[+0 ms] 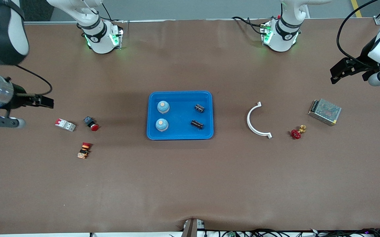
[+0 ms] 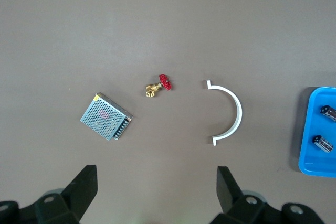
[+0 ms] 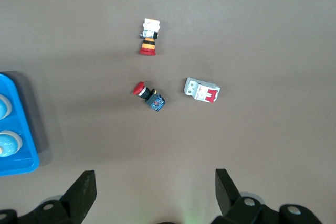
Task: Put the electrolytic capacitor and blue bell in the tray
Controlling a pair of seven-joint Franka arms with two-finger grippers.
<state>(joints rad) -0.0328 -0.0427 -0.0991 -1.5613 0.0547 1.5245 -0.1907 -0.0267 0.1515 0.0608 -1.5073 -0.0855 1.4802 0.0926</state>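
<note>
Two blue bells [image 1: 163,107] and two electrolytic capacitors [image 1: 199,108] are held in the tray [image 1: 180,136] at the table's middle, while the left gripper [image 2: 155,187] and right gripper [image 3: 155,190] are kept empty, jaws apart, above the table's ends

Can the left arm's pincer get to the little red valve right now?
Probably yes. The left pincer hangs open and empty over the left arm's end of the table, and the red valve lies apart from the white curved bracket and the metal box, with nothing on top.
</note>
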